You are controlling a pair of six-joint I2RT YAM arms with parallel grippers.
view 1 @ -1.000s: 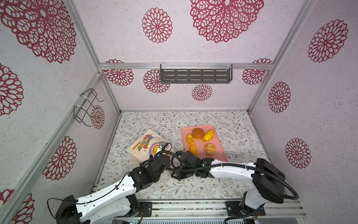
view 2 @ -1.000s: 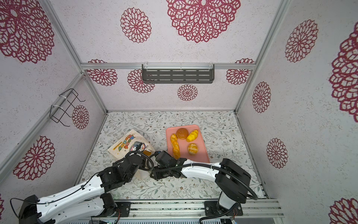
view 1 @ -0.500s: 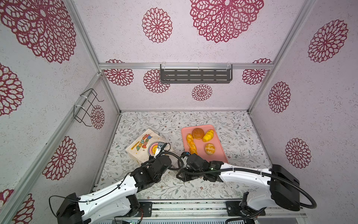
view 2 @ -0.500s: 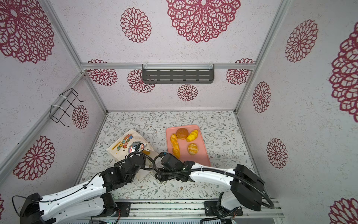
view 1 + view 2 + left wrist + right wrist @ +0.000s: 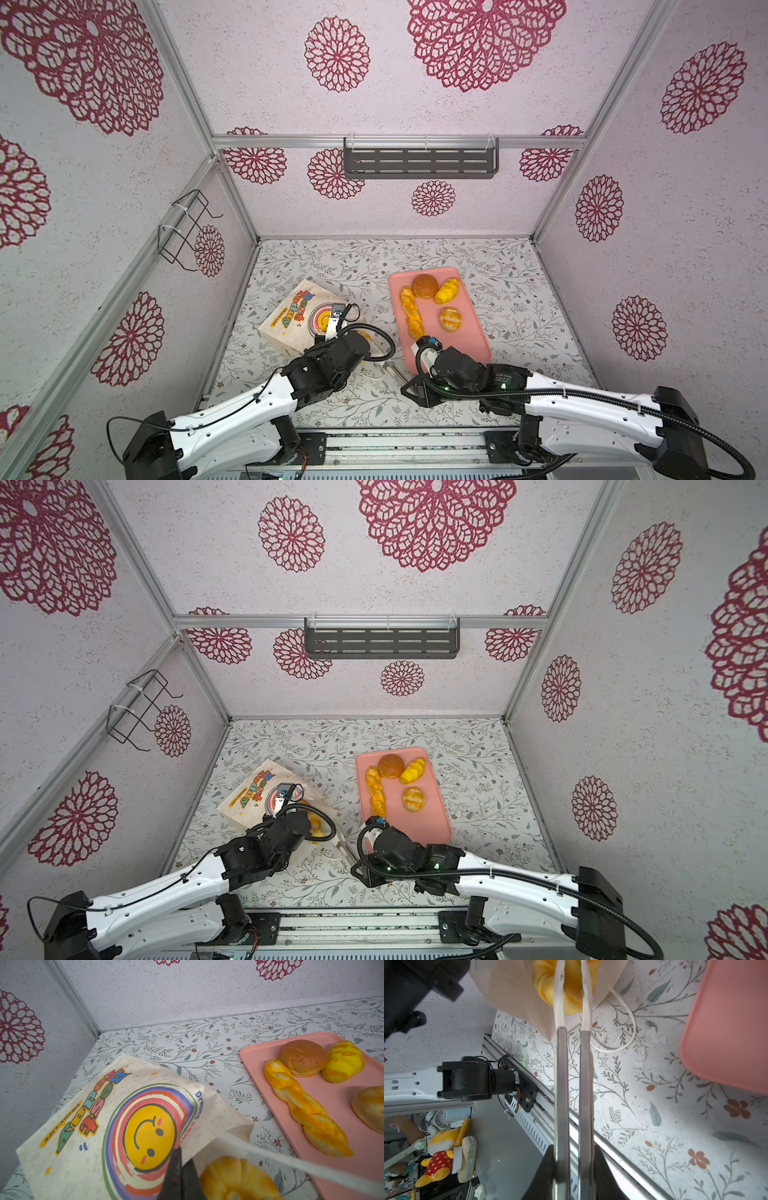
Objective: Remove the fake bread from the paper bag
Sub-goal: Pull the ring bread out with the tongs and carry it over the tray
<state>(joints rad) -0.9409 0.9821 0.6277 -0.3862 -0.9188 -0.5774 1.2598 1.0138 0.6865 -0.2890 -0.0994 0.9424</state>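
The paper bag [image 5: 299, 320] lies on its side left of centre, printed face up, mouth toward the front. My left gripper [image 5: 180, 1159] is shut on the upper lip of the paper bag [image 5: 108, 1126]. My right gripper [image 5: 574, 1167] is shut on metal tongs [image 5: 562, 1084]. Their white tips lie against a yellow ring-shaped fake bread [image 5: 546, 985] at the bag's mouth, and I cannot tell whether they pinch it. This bread [image 5: 234, 1178] sits just inside the opening. A brown bun [image 5: 424, 286], a yellow roll [image 5: 446, 291], a braided stick [image 5: 411, 311] and a small bun [image 5: 450, 319] lie on the pink tray [image 5: 469, 336].
A white cord handle [image 5: 627, 1028] loops on the floor between the bag and the tray. The tray's near corner is close beside the right gripper [image 5: 417, 392]. A wire rack [image 5: 187, 228] hangs on the left wall and a grey shelf [image 5: 419, 162] on the back wall.
My right gripper has drawn back toward the front edge with the tongs. The left gripper has kept its hold on the bag's lip and has barely moved.
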